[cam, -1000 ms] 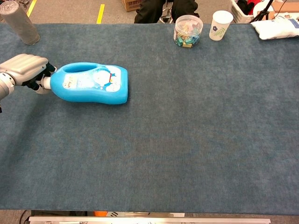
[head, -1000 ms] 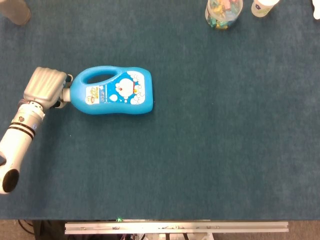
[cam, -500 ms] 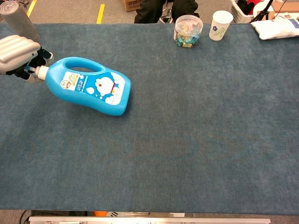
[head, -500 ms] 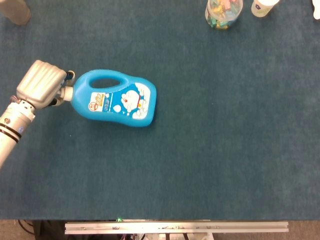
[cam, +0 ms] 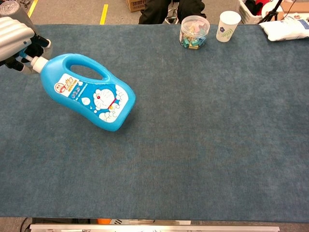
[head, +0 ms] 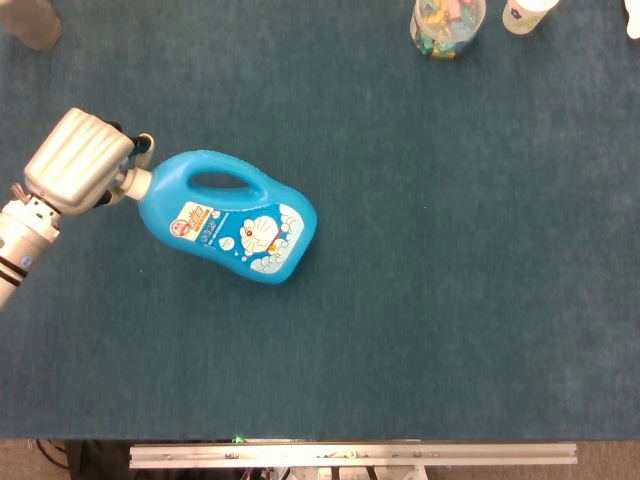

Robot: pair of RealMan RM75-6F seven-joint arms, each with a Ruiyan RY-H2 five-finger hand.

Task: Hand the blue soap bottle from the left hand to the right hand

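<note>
The blue soap bottle (head: 232,216) with a cartoon label and a loop handle hangs tilted over the blue table cloth, neck up to the left, base low to the right. My left hand (head: 74,164) grips its white cap at the far left. In the chest view the same bottle (cam: 87,92) slopes down from my left hand (cam: 17,37) at the top left corner. My right hand shows in neither view.
At the table's far edge stand a clear tub of coloured clips (cam: 194,32), a white paper cup (cam: 227,25) and a white bag (cam: 287,26). A grey cylinder (cam: 19,23) stands at the far left corner.
My left hand has lifted the bottle by its cap. The neck has risen and swung, so the bottle went from lying flat to tilted with its base pointing down to the right.
</note>
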